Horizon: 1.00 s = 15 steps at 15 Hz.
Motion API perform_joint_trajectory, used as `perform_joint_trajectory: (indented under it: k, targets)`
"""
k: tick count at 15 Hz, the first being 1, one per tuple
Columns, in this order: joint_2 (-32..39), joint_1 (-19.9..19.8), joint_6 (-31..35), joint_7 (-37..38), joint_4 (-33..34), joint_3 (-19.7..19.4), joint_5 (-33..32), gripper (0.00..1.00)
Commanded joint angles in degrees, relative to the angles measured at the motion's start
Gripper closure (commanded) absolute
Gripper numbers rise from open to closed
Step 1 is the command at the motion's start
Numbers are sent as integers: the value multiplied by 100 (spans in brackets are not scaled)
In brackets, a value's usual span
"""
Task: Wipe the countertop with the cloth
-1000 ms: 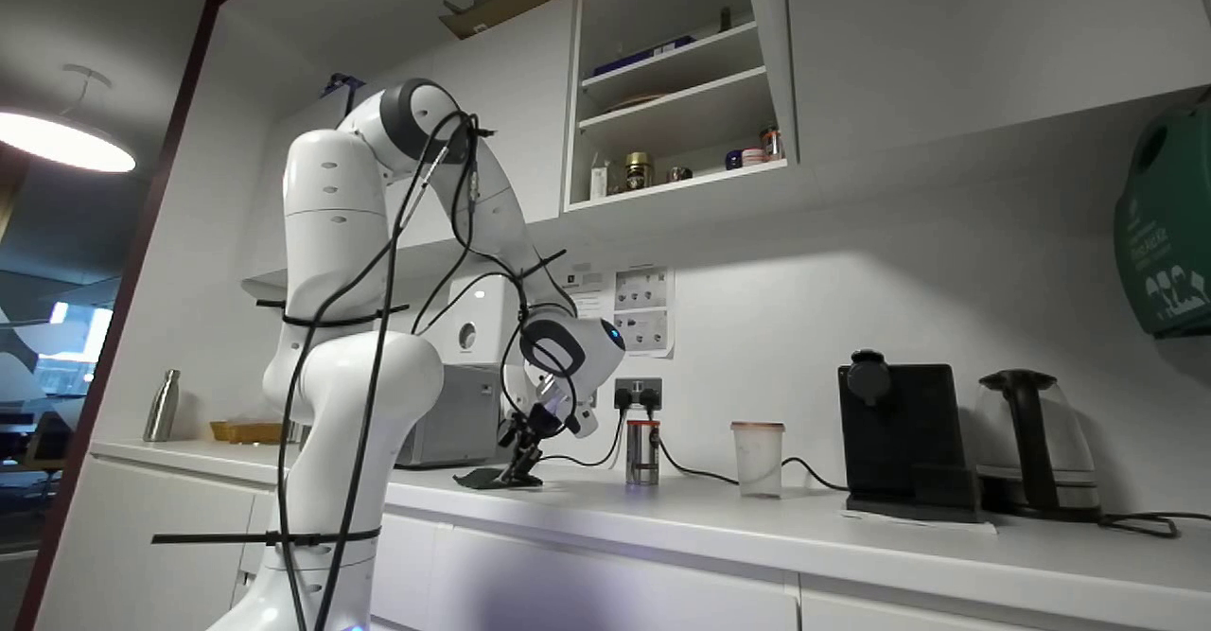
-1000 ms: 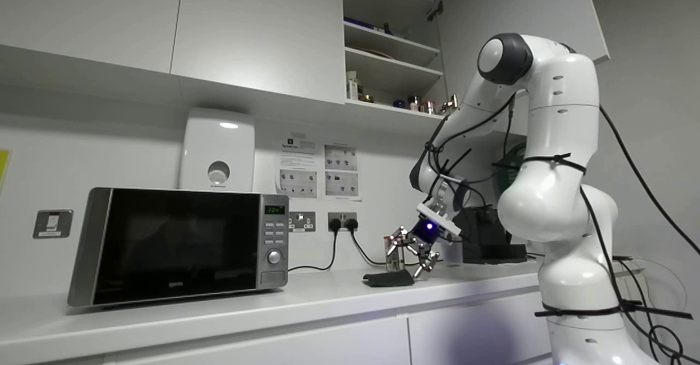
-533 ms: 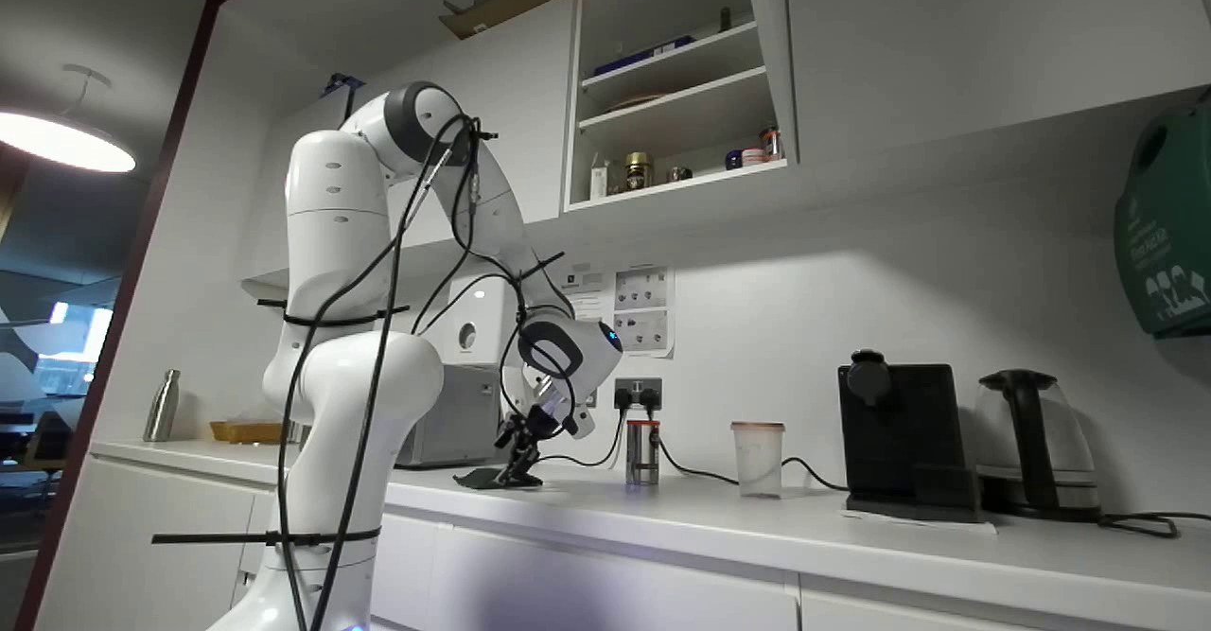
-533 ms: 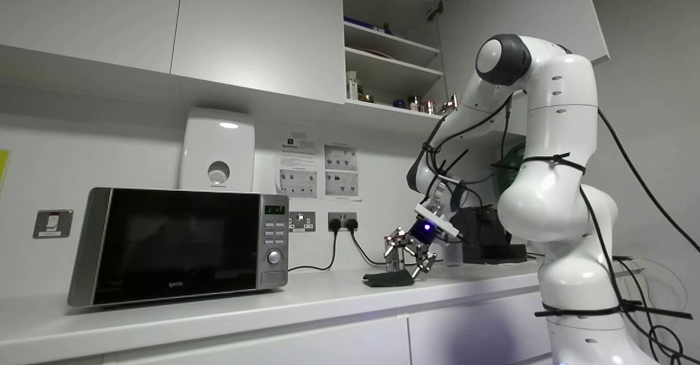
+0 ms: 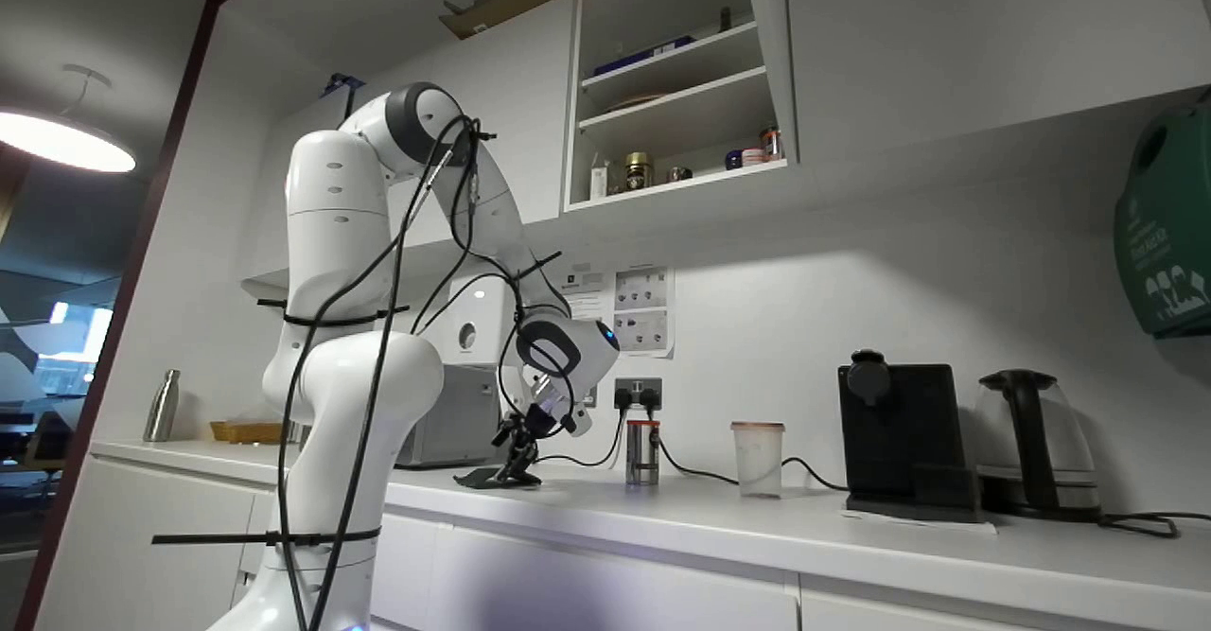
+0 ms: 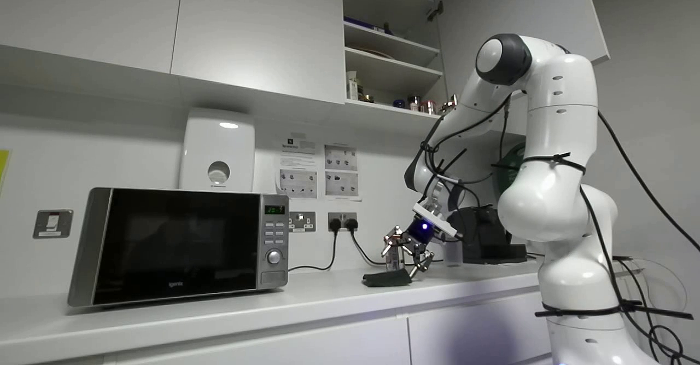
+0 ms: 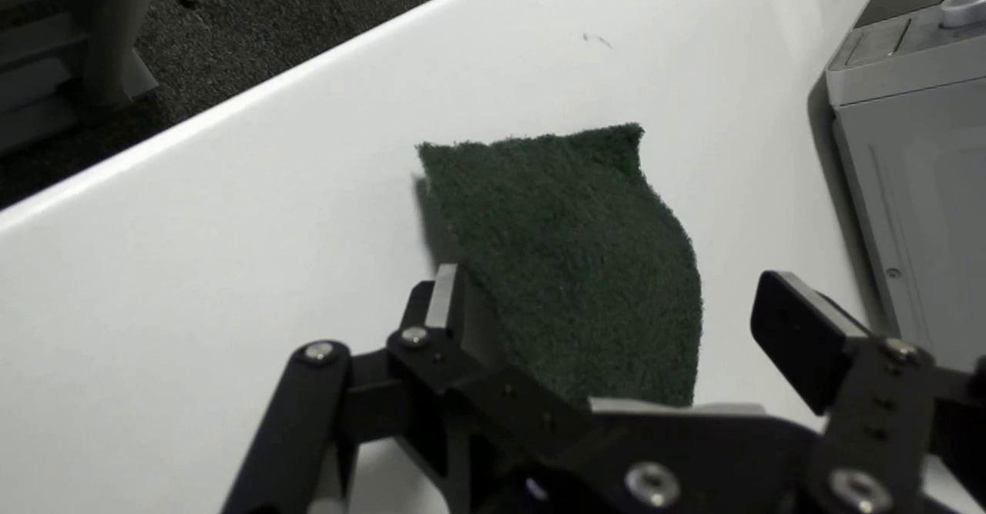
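Note:
The cloth (image 7: 570, 252) is dark green-grey and lies limp on the white countertop (image 7: 231, 267), with its far end slightly raised. In both exterior views the cloth is a thin dark sliver (image 5: 481, 479) (image 6: 387, 278) near the countertop's front. My gripper (image 7: 612, 298) is open, its fingers wide apart with the cloth between them. The left finger in the wrist view is close beside the cloth's edge; the right finger stands apart from it. The cloth's near end is hidden behind the gripper. In both exterior views the gripper (image 5: 513, 456) (image 6: 406, 254) is low, tilted down at the cloth.
A microwave (image 6: 180, 244) stands on one side of the cloth. A metallic can (image 5: 642, 453), a plastic cup (image 5: 759, 461), a black coffee machine (image 5: 903, 442) and a kettle (image 5: 1039, 446) stand along the other. Power cables (image 5: 700, 472) run along the wall. Open cupboard shelves (image 5: 672, 120) hang above.
My gripper has shifted slightly toward the microwave, with its fingers still apart. The cloth lies in nearly the same place.

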Motion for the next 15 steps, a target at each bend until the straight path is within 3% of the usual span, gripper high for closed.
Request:
perform_joint_trajectory:
  k: [1, 15]
  targets:
    - [221, -61, -19, -331, 138, 33, 186, 0]
    - [844, -110, 10, -526, 703, 94, 143, 0]
